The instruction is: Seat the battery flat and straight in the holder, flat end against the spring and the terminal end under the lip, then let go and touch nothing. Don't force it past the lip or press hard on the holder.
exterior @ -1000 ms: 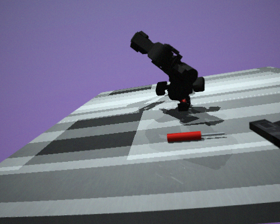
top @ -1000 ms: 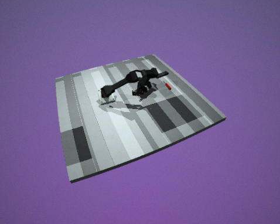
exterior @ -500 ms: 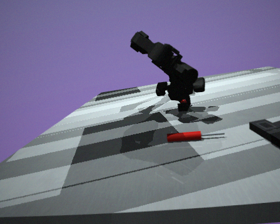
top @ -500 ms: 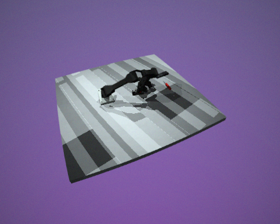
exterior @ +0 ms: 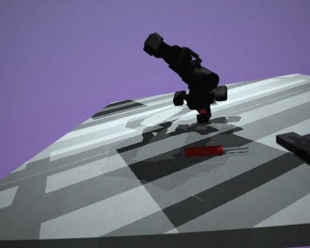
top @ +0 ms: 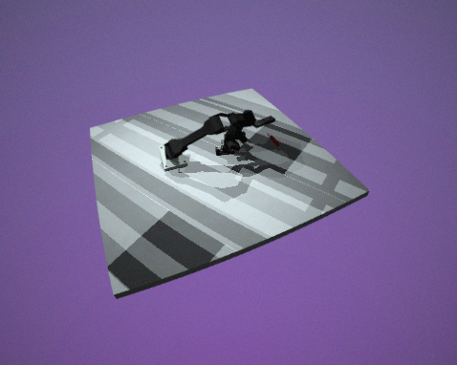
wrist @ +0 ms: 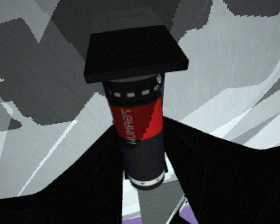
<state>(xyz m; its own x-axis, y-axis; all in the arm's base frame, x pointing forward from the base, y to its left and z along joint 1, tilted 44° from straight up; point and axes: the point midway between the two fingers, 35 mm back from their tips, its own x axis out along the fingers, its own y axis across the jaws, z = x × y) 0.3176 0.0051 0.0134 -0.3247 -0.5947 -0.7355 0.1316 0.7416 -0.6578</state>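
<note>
While the gripper is clamped on the battery, the wrist view looks along that battery from close up: a dark cylinder with a red band, white lettering on the band and a dashed pale ring near its far end. Its near end shows a pale rim and sits between the two black fingers that fill the lower corners of the frame. Its far end meets a black block, the holder, whose flat top hides whatever lies under it, so I cannot tell whether the end is against the spring or under the lip.

Nearest in the exterior view, a red tool with a thin grey shaft lies flat on the table, well apart from the arm and in front of it. A flat black fixture sits at the right edge, cut off by the frame. Farther back the arm bends down steeply, and its gripper points at the table with a small spot of red showing between the fingers, just above the surface.

Farthest off, the top view shows the grey-striped table on a purple ground, the arm's base left of its middle, the gripper low beside it and the red tool just beyond.
</note>
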